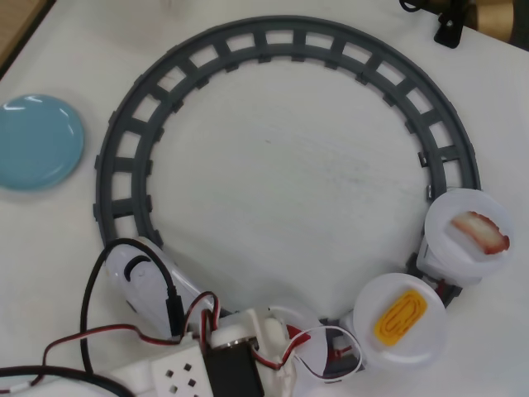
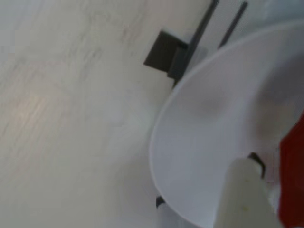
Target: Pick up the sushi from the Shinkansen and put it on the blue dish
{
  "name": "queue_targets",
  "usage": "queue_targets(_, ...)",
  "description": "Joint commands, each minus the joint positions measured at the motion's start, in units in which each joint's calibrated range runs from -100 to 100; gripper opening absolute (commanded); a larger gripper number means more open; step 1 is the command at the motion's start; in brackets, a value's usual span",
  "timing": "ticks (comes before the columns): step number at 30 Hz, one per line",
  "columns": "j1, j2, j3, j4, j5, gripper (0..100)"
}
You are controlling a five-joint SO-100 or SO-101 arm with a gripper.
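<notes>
Reaching in over the first plate (image 2: pixel 204 137) behind the Shinkansen (image 1: pixel 145 277) nose, gripper (image 2: pixel 273 190) low beside the red sushi (image 2: pixel 292 175), jaw state impossible to tell; next, probably closing on it before carrying toward the blue dish (image 1: pixel 37 141).

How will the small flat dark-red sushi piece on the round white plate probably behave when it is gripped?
The dark-red sushi piece seems to lie flat on the smooth round white plate, so it may slide rather than lift if nudged sideways. It looks thin, so it is probably light. Only part of it shows, so its stiffness is uncertain.
</notes>
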Motion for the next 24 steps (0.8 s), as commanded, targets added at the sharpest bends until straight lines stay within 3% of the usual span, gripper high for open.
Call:
queue_targets(1,0.2,0.3,-3.3,-0.2,-0.4,28)
queue_targets(4,-0.2,0.4,-2.9,-0.5,-0.4,26)
queue_targets(11,-1.3,0.4,-3.3,-0.7,-2.6,3)
queue_targets(24,-7.9,-0.1,-9.6,9.4,-4.8,3)
